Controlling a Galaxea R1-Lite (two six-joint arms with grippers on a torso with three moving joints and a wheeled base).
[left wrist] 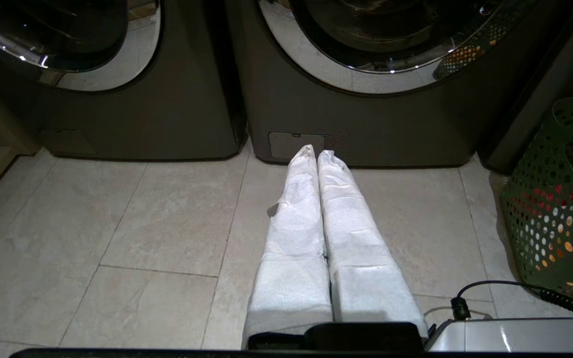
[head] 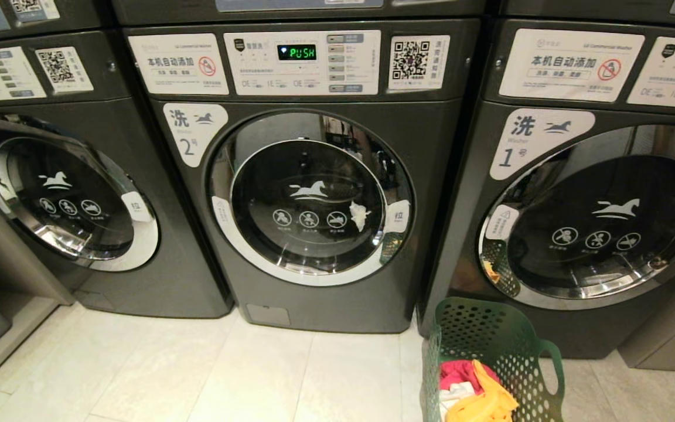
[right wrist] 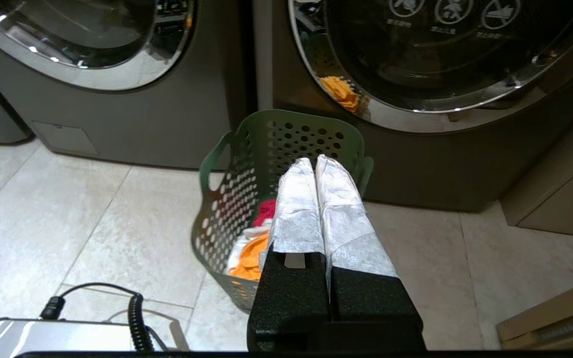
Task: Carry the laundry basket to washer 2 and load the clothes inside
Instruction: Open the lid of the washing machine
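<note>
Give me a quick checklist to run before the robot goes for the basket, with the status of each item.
1. Basket on the floor: ok, upright, standing in front of washer 1, not washer 2.
2. Clothes inside the basket: ok, red, white and yellow-orange pieces show.
3. Washer 2 door open for loading: not ok, it is shut.
4. Left gripper free: ok, shut and empty, above bare floor.
5. Right gripper free: ok, shut and empty, in line with the basket.
6. Basket handle reachable: ok, the cutout shows unobstructed.
</note>
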